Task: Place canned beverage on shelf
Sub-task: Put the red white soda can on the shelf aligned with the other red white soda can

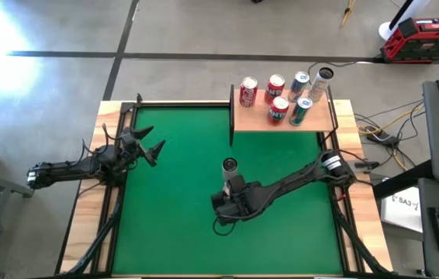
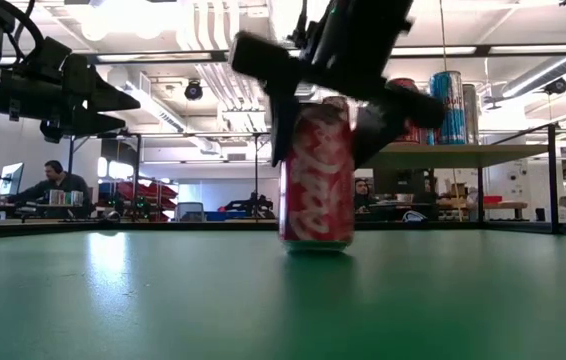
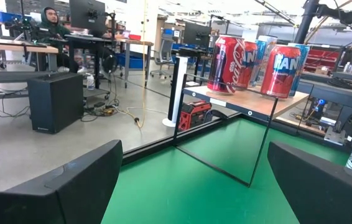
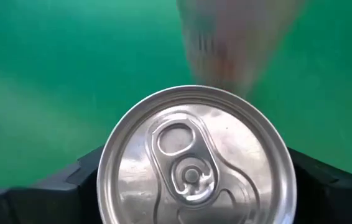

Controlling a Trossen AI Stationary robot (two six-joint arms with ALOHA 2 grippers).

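The red can is shown upright on the green table, near its middle, its long axis vertical, well apart from the shelf where 6 cans are already set. The right gripper is lowered from above with 1 finger on each side of the can; the fingers are already pressing it. The left gripper, fingers spread, is held farther off at the table's left side.
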